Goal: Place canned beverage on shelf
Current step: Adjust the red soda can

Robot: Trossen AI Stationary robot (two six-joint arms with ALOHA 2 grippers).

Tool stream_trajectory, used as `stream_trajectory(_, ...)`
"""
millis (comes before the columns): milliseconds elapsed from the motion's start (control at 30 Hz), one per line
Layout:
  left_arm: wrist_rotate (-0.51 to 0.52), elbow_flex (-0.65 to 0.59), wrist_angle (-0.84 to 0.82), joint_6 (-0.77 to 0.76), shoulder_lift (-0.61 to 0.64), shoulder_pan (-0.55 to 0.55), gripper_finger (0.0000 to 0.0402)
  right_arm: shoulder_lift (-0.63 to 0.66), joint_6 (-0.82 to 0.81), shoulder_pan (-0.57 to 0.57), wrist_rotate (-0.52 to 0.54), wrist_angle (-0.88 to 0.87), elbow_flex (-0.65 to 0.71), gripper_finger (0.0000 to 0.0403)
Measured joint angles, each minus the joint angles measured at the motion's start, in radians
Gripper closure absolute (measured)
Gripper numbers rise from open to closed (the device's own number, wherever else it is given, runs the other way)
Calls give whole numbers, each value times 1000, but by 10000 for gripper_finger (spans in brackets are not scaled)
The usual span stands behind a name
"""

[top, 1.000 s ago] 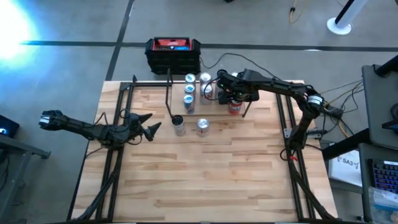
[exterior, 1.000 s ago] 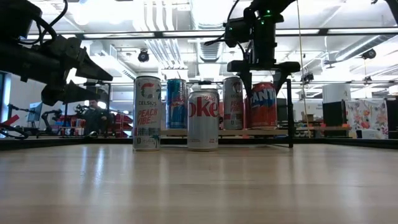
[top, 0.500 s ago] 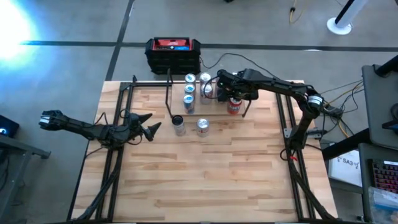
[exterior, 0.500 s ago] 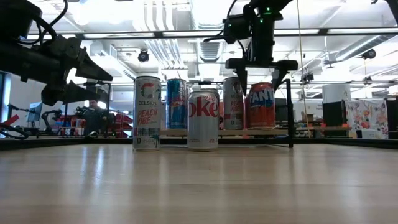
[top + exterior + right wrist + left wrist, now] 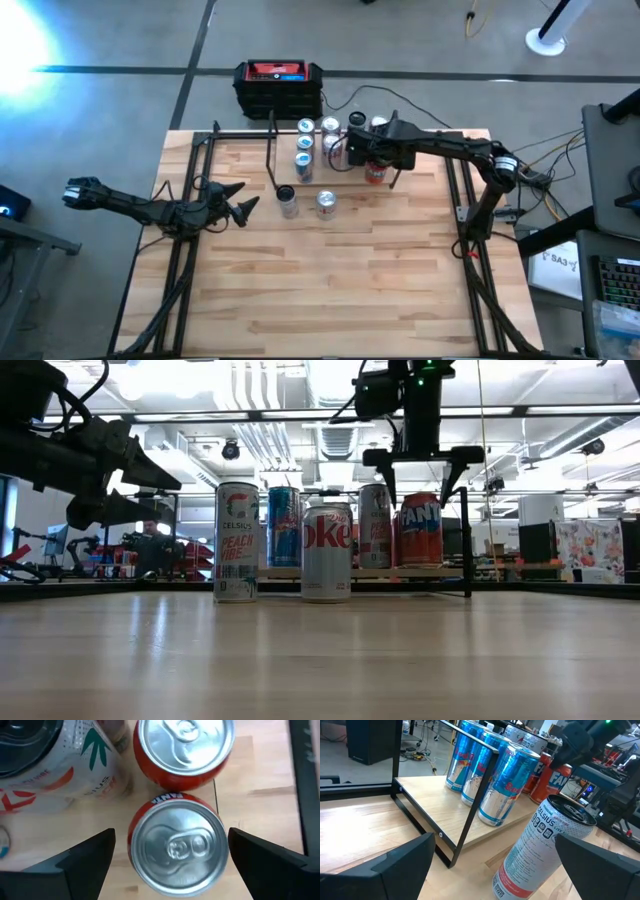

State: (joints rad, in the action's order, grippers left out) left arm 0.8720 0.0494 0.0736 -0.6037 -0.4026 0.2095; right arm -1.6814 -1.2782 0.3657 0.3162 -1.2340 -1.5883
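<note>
Orange Fanta can (image 5: pixel 175 847) on shelf (image 5: pixel 350 572), right end effector (image 5: pixel 422 460) spread directly above

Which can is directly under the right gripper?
The orange Fanta can at the shelf's right end; the open right gripper hangs just above it. Another Fanta can stands right behind it; the others stand further left.

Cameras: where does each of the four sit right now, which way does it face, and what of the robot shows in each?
High: overhead, straight down on table, both arms; right gripper open over the shelf, left gripper waits open.
Low: tabletop height, level across at the cans; both grippers show.
Left wrist: past its own fingers at the Celsius can.
Right wrist: down on the Fanta can between its fingers.
Shared: Fanta can shows in all four.
</note>
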Motion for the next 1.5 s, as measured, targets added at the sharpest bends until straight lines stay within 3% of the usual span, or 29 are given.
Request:
stream_trajectory(367,0,0,0,0,0,0,3,-19,-271,-56,50,-61,0,32)
stream_trajectory(1500,0,0,0,0,-1,0,3,-63,-309,-54,30,-92,-2,32)
